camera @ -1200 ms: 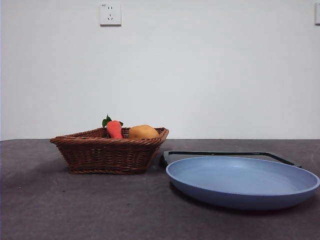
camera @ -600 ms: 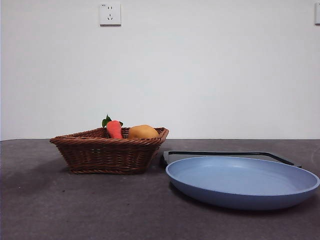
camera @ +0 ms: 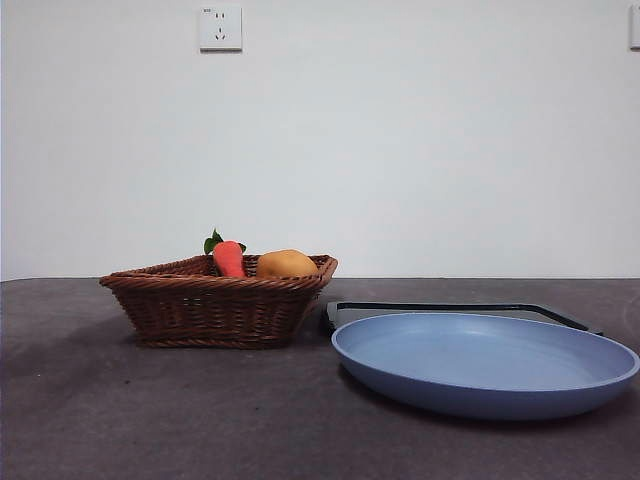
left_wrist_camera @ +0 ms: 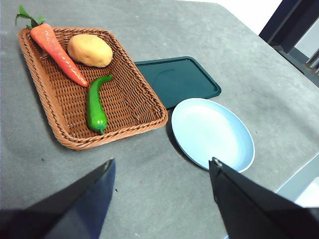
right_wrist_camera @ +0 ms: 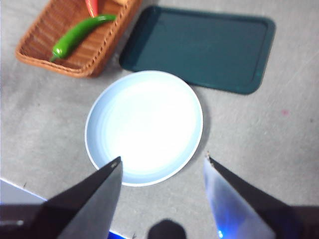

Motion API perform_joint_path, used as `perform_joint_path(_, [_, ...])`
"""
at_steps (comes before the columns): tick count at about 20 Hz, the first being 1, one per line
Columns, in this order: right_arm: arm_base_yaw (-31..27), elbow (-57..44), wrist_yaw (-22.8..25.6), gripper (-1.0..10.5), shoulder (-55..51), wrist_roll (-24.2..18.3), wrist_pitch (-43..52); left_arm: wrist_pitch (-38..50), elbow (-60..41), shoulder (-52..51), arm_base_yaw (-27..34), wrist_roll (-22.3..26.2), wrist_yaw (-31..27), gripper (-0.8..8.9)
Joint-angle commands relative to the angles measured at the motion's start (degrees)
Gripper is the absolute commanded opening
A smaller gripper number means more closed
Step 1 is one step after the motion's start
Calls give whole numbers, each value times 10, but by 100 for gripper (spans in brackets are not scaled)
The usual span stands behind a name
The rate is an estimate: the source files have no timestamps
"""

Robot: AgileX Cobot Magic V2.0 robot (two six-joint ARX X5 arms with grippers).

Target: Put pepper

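Pepper: lies flat on the floor of the wicker basket, loose and untouched. In the left wrist view its curved stem end sits next to the tip of the carrot, and the potato rests near that end. The right wrist view shows the pepper again, inside the basket close to one corner. From the front view the pepper is hidden behind the basket wall; only the carrot top and the potato rise above the rim.

Left pincer: jaws spread wide, nothing between them, high over the grey worktop and well apart from the basket.

Right pincer: jaws also wide and empty, hanging above the blue plate.

Layout: the blue plate sits just beside the basket, bare. A dark green tray lies flat behind the plate, and is also next to the basket. In the front view neither arm shows; a white wall socket is on the wall behind.
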Motion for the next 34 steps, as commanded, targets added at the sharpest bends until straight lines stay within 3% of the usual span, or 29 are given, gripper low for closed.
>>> perform_joint_path(1, [2,10,0,294,29,4,11,3,9,1,1,6,0,337])
perform_joint_path(15, [32,10,4,284,386,4,149,7,9,1,1,6,0,337])
perform_joint_path(20, [40,10,34,284,463,-4,181,7,9,1,1,6,0,337])
perform_joint_path(25, [44,10,33,279,510,-7,199,7,9,1,1,6,0,337])
perform_joint_path(34, [46,10,31,0,548,0,203,7,9,1,1,6,0,337])
